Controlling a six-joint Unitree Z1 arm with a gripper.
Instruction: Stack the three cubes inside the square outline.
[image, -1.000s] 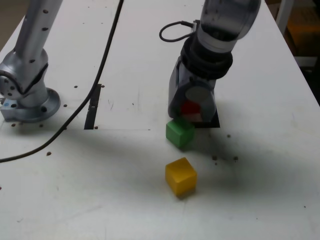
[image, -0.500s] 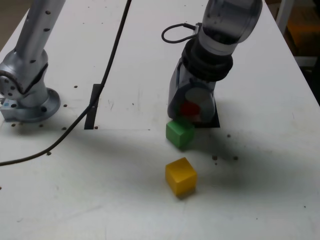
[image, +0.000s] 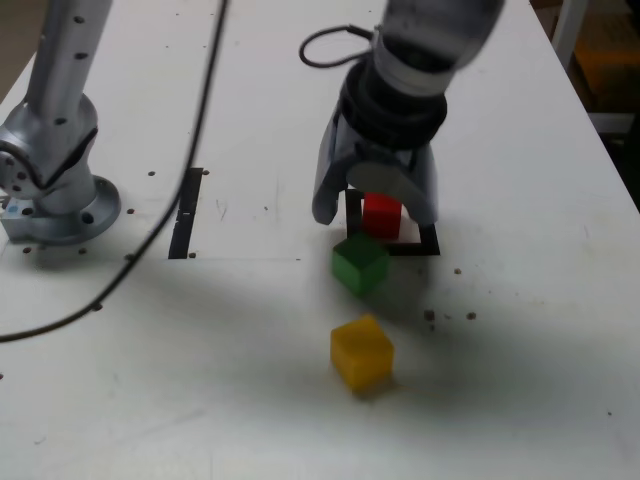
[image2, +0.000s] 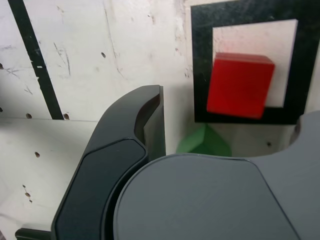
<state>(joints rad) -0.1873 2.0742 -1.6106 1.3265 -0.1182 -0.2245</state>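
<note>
See a white table (image: 250, 380) spread across nearly the whole exterior view. Notice the robot arm (image: 75, 70), with its round base at the exterior view's left and its wrist reaching down from the top. Find the gripper (image: 375, 211) with its fingers spread wide apart and nothing clamped between them, over the black square outline (image: 430, 240). Follow a dark cable (image: 150, 240) slanting from the top edge down to the exterior view's left edge. Spot a black strip (image: 186, 215) partly crossed by that cable. Find the red cube (image: 382, 216) inside the outline, toward the exterior view's left side of its white centre. See the green cube (image: 360, 264) outside, near the outline's lower left corner in the exterior view, and the yellow cube (image: 362, 352) farther below, apart from the green one. Count each cube as resting separately, none stacked. Notice small brown spots (image: 429, 315) scattered over the white surface.
</note>
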